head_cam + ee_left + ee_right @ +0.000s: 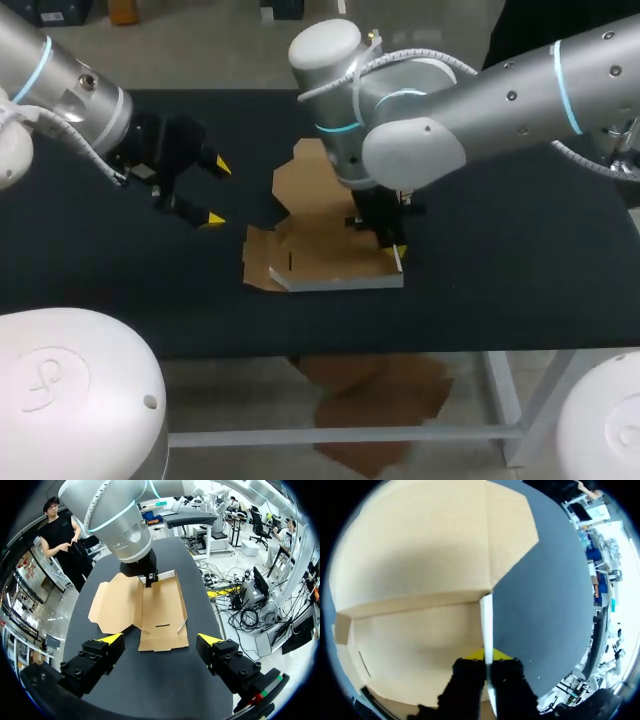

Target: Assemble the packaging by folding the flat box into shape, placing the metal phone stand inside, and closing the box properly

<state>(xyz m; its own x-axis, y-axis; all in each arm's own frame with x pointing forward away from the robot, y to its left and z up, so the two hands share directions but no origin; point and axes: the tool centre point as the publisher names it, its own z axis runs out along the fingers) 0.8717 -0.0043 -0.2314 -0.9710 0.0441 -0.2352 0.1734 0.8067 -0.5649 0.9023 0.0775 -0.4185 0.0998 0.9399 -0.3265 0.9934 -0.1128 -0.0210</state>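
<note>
The cardboard box [320,250] [155,605] [415,580] lies mostly flat on the black table [500,280], its panels spread out under and ahead of the right gripper [397,252] [489,657]. One narrow side flap [486,625] stands upright. The right gripper's fingers pinch it from both sides, with the flap's pale edge running up between them. The left gripper [216,192] [160,640] hovers above the table beside the box without touching it. Its fingers are spread wide with nothing between them, and the box lies just ahead.

A robotics lab: two grey robot arms, the left arm [60,90] and right arm [520,90], each banded with a glowing blue ring, stood over a black-topped counter [520,280] on a pale metal frame [505,400].
</note>
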